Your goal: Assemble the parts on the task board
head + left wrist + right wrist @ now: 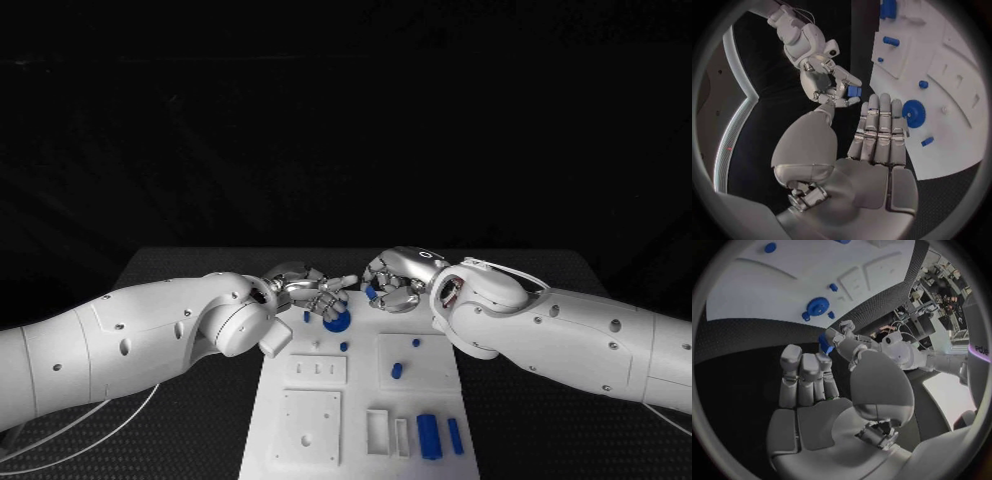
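From the head camera, the two arms meet above the far end of the task board (361, 400), which lies on the black bench (188, 270). The right robot hand (395, 281) curls around a small blue part (372, 291). The left robot hand (310, 289) hovers close beside it, fingers reaching toward it, above a blue gear (336, 322) seated on the board. More blue pieces lie nearer the robot, among them a blue bar (428, 435) at the near end.

In the left wrist camera, the left robot hand's fingers (879, 131) are straight and together, released and holding nothing. Beyond them the right robot hand (826, 82) pinches the blue part (854, 91) at its fingertips. The gear (913, 113) sits on the white board just beside.

In the right wrist camera, the blue part (825, 343) sits between the right fingertips, with the left robot hand (848, 342) nearly touching it.

This looks like a handover or regrasp. To do it well, the left should close firmly on the exposed end before the right loosens, keeping the part's orientation fixed for insertion.
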